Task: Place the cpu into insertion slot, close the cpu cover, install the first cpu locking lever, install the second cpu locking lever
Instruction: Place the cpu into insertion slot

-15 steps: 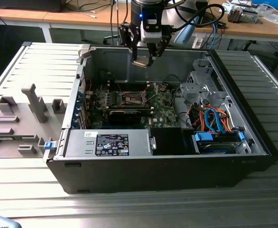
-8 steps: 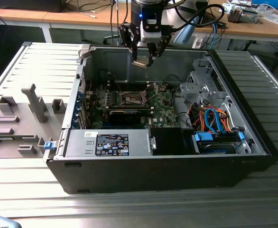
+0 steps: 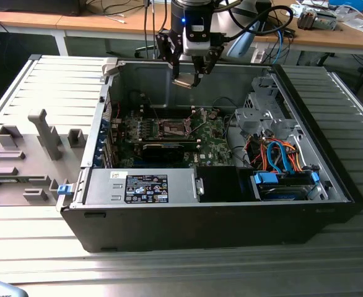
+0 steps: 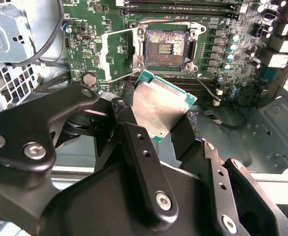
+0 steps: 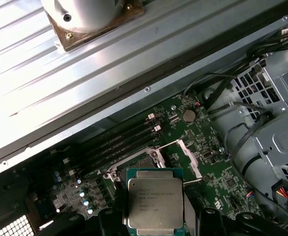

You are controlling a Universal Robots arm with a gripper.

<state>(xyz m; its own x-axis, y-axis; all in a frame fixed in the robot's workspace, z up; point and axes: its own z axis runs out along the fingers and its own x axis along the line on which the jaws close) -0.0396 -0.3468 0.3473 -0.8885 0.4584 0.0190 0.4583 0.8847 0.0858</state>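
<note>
From my station I saw a ribbed aluminium worktable spread across the exterior view, its slats catching soft, even light. Behind it ran a row of wooden desks on white legs, strewn with cables and, toward the exterior view's right, small clutter. Beneath the desks it was dark.

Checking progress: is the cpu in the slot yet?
Out. The pincer holds the cpu above the board; the slot lies bare.
</note>
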